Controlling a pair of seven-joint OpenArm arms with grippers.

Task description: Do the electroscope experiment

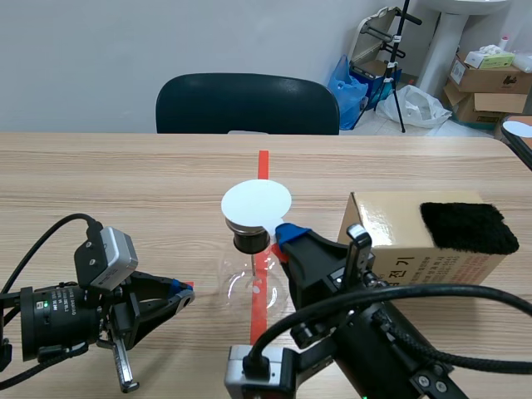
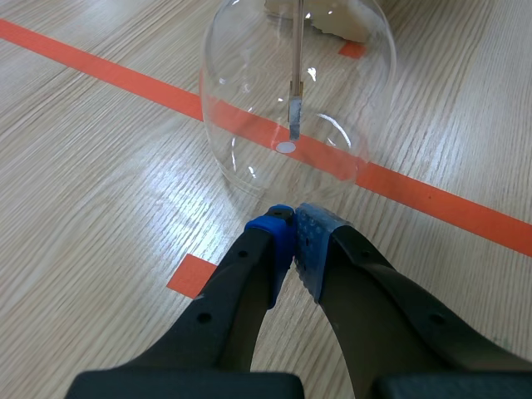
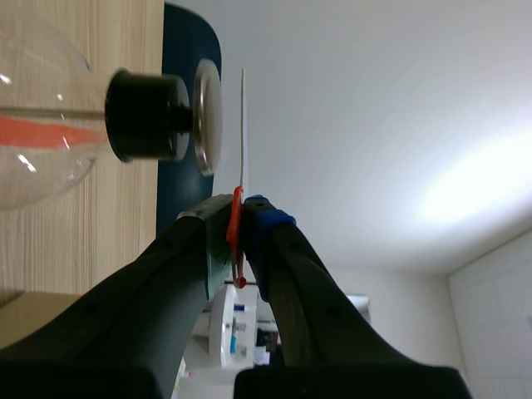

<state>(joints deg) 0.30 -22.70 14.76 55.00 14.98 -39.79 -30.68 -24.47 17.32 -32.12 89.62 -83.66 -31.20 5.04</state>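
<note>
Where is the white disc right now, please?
In the scene view the white disc hovers mid-table over the electroscope, gripped by the right end effector, left of the cardboard box.

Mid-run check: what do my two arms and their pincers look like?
Both arms are black, fed by thick black cables. The left pincer and right pincer have thick black fingers tipped with blue dotted pads. A silver-grey camera box sits on the left arm.

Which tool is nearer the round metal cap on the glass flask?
Right. The right tool holds a thin white disc over the round metal cap; the left tool sits low beside the clear glass flask.
</note>
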